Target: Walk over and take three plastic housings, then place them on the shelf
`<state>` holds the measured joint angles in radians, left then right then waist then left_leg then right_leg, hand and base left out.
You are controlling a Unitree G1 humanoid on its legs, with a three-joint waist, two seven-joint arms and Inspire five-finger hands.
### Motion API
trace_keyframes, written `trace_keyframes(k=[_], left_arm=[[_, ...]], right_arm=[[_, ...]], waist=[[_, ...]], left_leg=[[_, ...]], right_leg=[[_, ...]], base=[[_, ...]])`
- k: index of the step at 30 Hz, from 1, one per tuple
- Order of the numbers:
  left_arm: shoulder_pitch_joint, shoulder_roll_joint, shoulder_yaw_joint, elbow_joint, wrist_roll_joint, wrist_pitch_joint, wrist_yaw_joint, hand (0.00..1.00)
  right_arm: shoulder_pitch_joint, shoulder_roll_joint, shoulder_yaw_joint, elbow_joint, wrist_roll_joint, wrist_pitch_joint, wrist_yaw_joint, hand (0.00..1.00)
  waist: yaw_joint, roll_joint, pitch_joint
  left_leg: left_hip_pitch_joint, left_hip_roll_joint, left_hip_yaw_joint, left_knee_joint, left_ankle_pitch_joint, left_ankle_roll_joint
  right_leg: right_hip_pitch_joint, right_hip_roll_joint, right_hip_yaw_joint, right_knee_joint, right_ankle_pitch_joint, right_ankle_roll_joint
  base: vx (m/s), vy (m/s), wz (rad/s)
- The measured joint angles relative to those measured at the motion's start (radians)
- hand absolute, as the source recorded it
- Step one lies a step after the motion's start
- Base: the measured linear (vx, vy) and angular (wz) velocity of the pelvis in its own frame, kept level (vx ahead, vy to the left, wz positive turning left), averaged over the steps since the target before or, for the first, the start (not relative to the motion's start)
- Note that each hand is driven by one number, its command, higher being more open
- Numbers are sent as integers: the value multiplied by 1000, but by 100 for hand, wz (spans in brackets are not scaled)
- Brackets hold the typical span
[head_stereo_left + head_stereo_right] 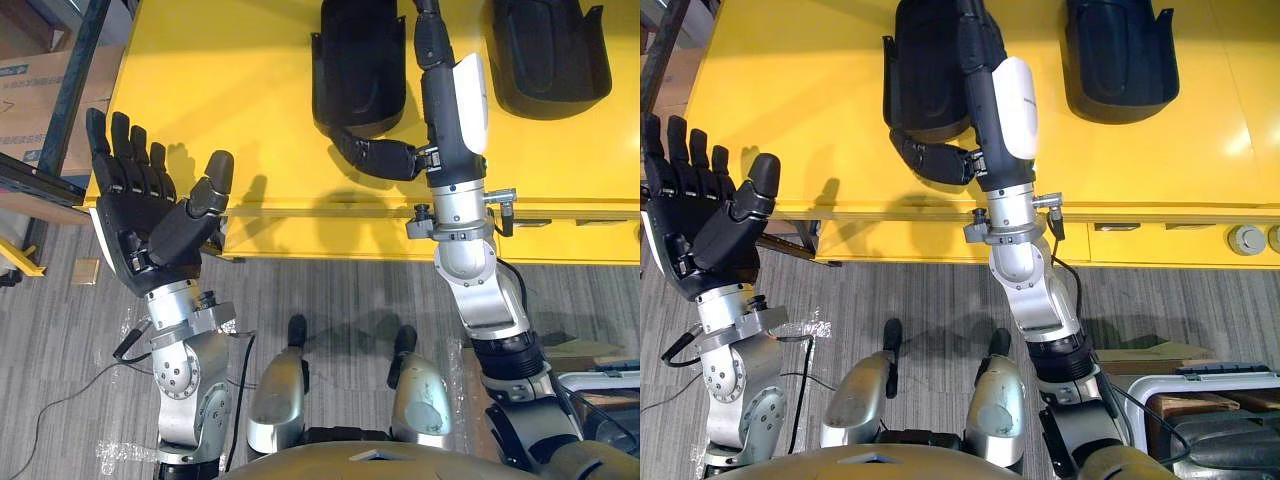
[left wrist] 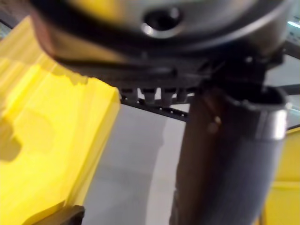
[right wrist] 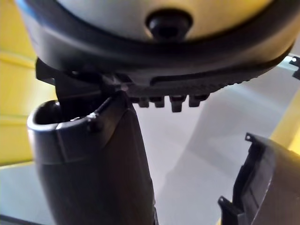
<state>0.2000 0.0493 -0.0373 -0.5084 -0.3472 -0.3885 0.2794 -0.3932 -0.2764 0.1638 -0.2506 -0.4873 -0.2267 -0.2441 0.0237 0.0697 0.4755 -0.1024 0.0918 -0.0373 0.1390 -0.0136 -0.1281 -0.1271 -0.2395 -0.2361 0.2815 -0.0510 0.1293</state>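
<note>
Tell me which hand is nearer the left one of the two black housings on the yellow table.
Right. The right hand lies along the housing's right side, thumb by its near edge. The left hand is open by the table's near left corner, well apart.

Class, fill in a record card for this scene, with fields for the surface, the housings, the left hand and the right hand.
Surface: yellow table
Housings: two black ones on the table, a left housing and a right housing
Left hand: open, palm up, by the table's left edge, holding nothing
Right hand: open, fingers straight over the left housing; the right housing lies free
</note>
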Motion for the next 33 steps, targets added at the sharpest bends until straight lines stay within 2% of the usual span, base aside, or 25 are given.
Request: trace_keyframes(k=[6, 11, 13, 18, 21, 24, 30, 33], left_arm=[[8, 10, 0, -1, 0, 5, -1, 100], [8, 26, -4, -1, 3, 6, -8, 100], [8, 31, -4, -1, 5, 7, -21, 100], [49, 29, -39, -1, 10, 7, -31, 100], [55, 28, -44, -1, 24, 6, -40, 100], [55, 27, -47, -1, 44, 6, -70, 100], [78, 25, -46, -1, 44, 26, -95, 100], [85, 24, -46, 0, 44, 46, -102, 100]], right_arm=[[69, -4, 5, -81, 1, -33, 75, 100], [137, -5, 6, -80, -19, -27, 91, 100], [158, -5, 8, -79, -18, -7, 82, 100], [310, 34, -11, -74, 57, 6, -2, 100], [384, 75, -53, -74, 121, 4, -5, 100], [420, 85, -74, -67, 144, 2, 10, 100], [430, 107, -50, -17, 307, 3, 104, 100], [430, 126, -9, 38, 307, 5, 108, 100]], waist=[[0, -36, -7], [-1, -52, -19], [-1, -55, -23], [-1, -70, -120], [-4, -70, -176], [-22, -66, -207], [-27, -58, -254], [-22, -56, -267]], left_leg=[[9, 7, 18, 24, -25, 1], [16, 9, 26, 34, -41, 4], [25, 9, 31, 33, -45, 7], [66, 8, 51, 2, -49, 7], [90, 8, 71, -25, -49, 7], [124, 9, 88, -46, -52, 7], [171, 16, 113, -77, -50, 7], [179, 20, 113, -93, -47, 6]], right_leg=[[17, 11, 16, -21, 7, 1], [43, 17, 21, -50, 18, 5], [56, 17, 22, -62, 22, 7], [89, 20, 29, -111, 29, 13], [102, 23, 44, -137, 36, 18], [132, 28, 55, -170, 48, 19], [165, 40, 73, -203, 59, 19], [172, 45, 71, -214, 62, 19]], base=[[16, 5, -8], [-1, 14, -6], [3, 16, -4], [75, 15, -8], [63, 14, -19], [52, 15, -16], [18, -2, -12], [0, 0, 0]])
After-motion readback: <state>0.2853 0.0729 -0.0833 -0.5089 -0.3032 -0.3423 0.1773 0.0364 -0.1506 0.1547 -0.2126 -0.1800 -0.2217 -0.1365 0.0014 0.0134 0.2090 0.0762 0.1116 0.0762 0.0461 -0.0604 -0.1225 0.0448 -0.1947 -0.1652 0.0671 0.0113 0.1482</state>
